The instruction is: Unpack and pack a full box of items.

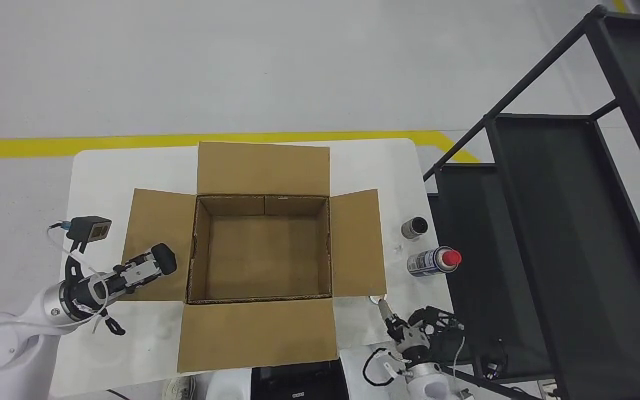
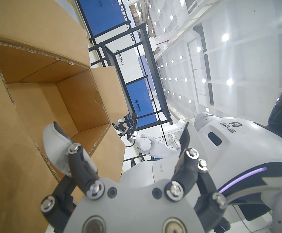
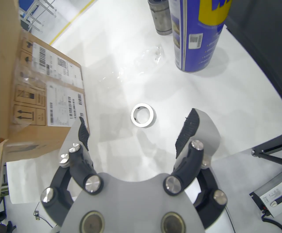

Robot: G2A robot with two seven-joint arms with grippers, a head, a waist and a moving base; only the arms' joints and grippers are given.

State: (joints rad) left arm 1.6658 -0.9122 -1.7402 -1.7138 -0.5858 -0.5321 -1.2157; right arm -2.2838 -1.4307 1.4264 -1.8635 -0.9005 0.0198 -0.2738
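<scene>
The open cardboard box (image 1: 262, 256) stands mid-table with its four flaps spread, and its floor looks bare. My left gripper (image 1: 155, 262) hovers over the box's left flap, open and holding nothing; the left wrist view shows it (image 2: 120, 132) tilted up past the box wall (image 2: 72, 99). My right gripper (image 3: 138, 120) is open just above the table by the box's right flap (image 3: 48, 88), near the front edge. A small metal ring (image 3: 143, 114) lies on the table between and just beyond its fingertips, untouched. A blue spray can (image 3: 196, 33) and a metal cylinder (image 3: 160, 17) stand farther off.
The spray can (image 1: 435, 261) and cylinder (image 1: 414, 228) stand on the white table (image 1: 110, 180) at its right edge. A clear plastic bag (image 3: 152, 55) lies between the ring and the can. A black shelf rack (image 1: 540, 220) stands close on the right.
</scene>
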